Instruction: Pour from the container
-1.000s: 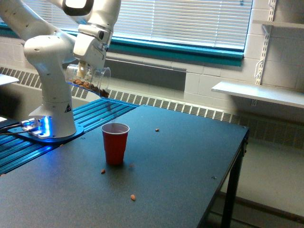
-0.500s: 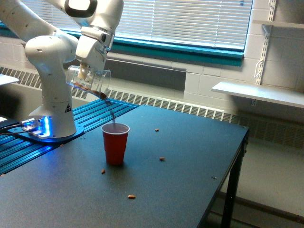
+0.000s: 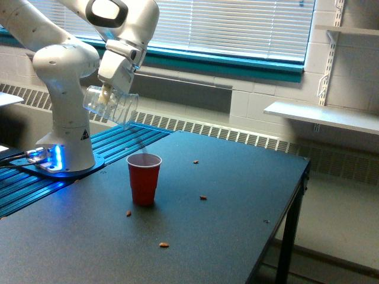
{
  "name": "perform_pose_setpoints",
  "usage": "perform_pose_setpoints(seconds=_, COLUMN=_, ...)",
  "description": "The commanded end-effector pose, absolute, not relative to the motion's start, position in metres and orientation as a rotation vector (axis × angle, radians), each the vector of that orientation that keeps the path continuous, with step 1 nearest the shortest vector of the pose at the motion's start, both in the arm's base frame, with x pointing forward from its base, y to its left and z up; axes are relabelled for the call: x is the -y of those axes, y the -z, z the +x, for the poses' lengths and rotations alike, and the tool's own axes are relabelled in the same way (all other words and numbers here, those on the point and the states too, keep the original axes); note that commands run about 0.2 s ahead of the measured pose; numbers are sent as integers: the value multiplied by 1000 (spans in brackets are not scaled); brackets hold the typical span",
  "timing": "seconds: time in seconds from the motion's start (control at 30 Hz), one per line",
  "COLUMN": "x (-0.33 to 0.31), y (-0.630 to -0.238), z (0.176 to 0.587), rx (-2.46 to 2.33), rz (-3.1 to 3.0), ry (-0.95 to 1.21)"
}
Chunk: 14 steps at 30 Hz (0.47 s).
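On the dark grey table top (image 3: 237, 195) stands one opaque red plastic cup (image 3: 144, 178), upright, mouth open, white inside. Above it and toward the exterior view's left, the one white robot arm (image 3: 65, 65) holds one clear transparent container (image 3: 111, 105) in the air, tipped well past level so that its mouth points down toward the exterior view's right, above the red cup and apart from it. The container's wall looks clear; no brown pieces remain inside. The gripper (image 3: 105, 94) is closed on the container near its base; the jaws themselves are largely hidden behind the clear wall.

Four small brown pieces lie loose on the table: one (image 3: 195, 161) beyond the red cup, one (image 3: 203, 197) to its right, one (image 3: 128, 213) just beside its foot, one (image 3: 163, 244) nearer the front edge.
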<state>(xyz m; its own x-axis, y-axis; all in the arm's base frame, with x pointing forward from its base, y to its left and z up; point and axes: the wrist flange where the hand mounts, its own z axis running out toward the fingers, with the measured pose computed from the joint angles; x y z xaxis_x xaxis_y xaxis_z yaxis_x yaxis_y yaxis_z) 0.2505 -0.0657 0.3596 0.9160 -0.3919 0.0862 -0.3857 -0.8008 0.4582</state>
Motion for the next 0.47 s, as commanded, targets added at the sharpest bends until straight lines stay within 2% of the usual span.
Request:
perform_pose_setpoints(seconds=0.03, x=58, y=-341, z=245, rx=555, rz=2576, ry=63)
perform_pose_setpoints(seconds=0.47, x=56, y=-339, z=253, rx=540, rz=2596, ry=36)
